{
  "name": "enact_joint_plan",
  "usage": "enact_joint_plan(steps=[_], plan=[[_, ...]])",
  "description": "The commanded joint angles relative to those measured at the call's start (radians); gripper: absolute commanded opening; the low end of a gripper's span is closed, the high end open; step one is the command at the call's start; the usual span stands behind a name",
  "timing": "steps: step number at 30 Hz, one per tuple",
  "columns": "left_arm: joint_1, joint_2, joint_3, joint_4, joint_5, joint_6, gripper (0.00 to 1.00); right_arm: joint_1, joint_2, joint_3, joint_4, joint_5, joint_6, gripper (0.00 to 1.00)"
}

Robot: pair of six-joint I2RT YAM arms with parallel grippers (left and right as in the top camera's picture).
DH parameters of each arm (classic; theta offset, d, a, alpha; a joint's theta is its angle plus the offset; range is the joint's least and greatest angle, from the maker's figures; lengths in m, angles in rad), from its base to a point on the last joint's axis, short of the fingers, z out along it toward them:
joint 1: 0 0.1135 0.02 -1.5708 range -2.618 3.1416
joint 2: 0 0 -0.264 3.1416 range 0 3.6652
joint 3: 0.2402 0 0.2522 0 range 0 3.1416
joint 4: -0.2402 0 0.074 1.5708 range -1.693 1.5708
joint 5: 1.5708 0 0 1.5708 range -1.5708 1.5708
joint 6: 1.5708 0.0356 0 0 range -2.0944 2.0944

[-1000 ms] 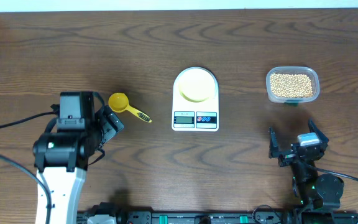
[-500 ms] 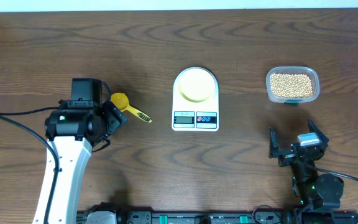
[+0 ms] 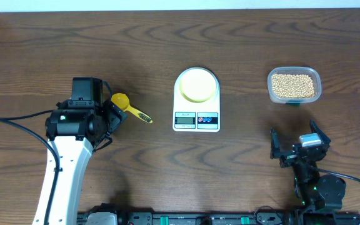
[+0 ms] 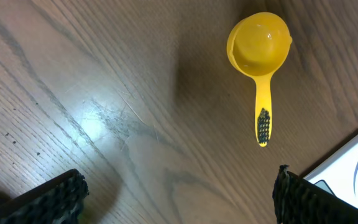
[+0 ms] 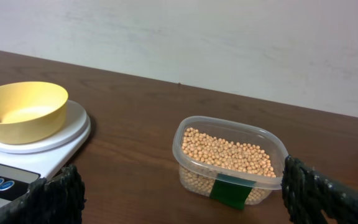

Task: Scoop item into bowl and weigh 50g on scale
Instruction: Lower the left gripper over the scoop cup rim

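You are only starting: the bowl is sitting empty on the scale at the middle of the bench. The yellow spoon is lying ungrasped just beside your left gripper, whose jaws are standing wide with nothing between them. The beans, small, round and tan, are all lying in the clear tub toward the right edge, while your right gripper is likewise gaping empty near the front edge.

White-shelled left arm with boxy black joint housing; left claw with ribbed black pads.
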Motion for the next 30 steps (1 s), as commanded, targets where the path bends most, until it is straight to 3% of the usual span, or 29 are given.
enact_joint_plan(steps=[1,6,9,16,30], plan=[[-0.002,0.001,0.014,0.008,-0.024,-0.015,0.98,0.003,-0.003,-0.001,-0.005,-0.007,-0.011,0.99],[-0.002,0.002,0.014,0.031,-0.024,-0.016,0.98,0.003,-0.002,-0.001,-0.005,-0.007,-0.011,0.99],[-0.002,0.003,0.013,0.037,-0.024,-0.015,0.88,0.003,-0.002,-0.001,-0.005,-0.007,-0.011,0.99],[-0.002,0.042,-0.020,0.092,-0.052,-0.066,0.87,0.003,-0.003,-0.001,-0.005,-0.007,-0.011,0.99],[-0.002,0.341,-0.020,0.313,-0.064,-0.102,0.74,0.003,-0.003,-0.001,-0.005,-0.007,-0.011,0.99]])
